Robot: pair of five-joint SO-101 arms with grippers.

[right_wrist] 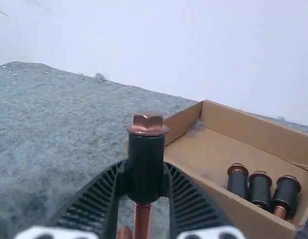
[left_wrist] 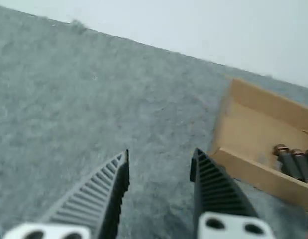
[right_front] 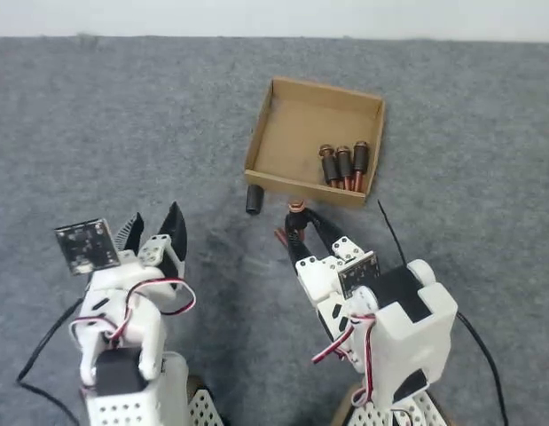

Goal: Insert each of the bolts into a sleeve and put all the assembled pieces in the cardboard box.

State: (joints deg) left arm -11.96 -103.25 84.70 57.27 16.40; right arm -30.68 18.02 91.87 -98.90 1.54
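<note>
Right tool (right_wrist: 144,174) is clamped on a sleeve (right_wrist: 144,162) with a bolt (right_wrist: 148,123) already through it. The copper head sits on top of the sleeve and the thread sticks out below the jaws. Both jaws press the sleeve's sides.

From the high view, we place the held piece just short of the box (right_front: 256,146), outside its near wall, with the bolt head toward that wall. We cannot tell whether the head touches the cardboard. A small copper bit (right_front: 280,237) shows beside the right tool. We cannot tell if it is the thread end of the held bolt or a separate part.

In the box we count three assembled pieces (right_front: 343,167). They lie side by side in the near right corner, heads pointing away from the arms.

A loose sleeve (right_front: 254,199) lies on the worktop (right_front: 123,115) just outside the box's near left corner. It is black, with no bolt visible in it. We cannot tell if it touches the box.

Left tool (right_front: 154,235) is open, jaws spread wide with nothing between them. It sits over bare worktop, left of the loose sleeve and apart from it. Its wrist view looks past the jaws to the box's left wall.
</note>
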